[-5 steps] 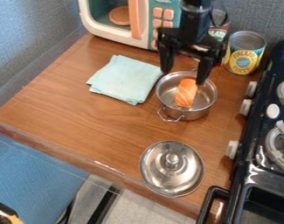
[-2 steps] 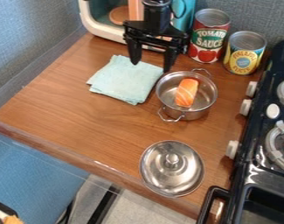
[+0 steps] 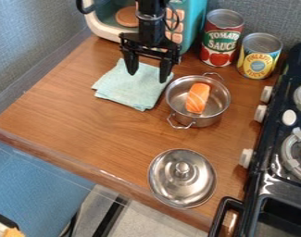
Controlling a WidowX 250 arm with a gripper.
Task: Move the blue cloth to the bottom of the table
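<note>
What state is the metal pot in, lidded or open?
Open. The orange salmon piece shows inside the metal pot, and the lid lies apart from it.

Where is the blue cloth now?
In the camera view, the blue cloth lies on the table's upper left part, just left of the metal pot.

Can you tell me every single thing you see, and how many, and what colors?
Cloth: one, light blue, folded, upper middle of the table
Pot: one, silver, right of the cloth
Salmon piece: one, orange with pale stripes, inside the pot
Lid: one, silver, near the front edge
Cans: two, one red and green, one yellow and blue, at the back
Toy microwave: one, white and teal, at the back
Stove: one, black with white knobs, right side
Table: one, brown, under most things
Robot gripper: one, black, two fingers spread above the cloth
</note>
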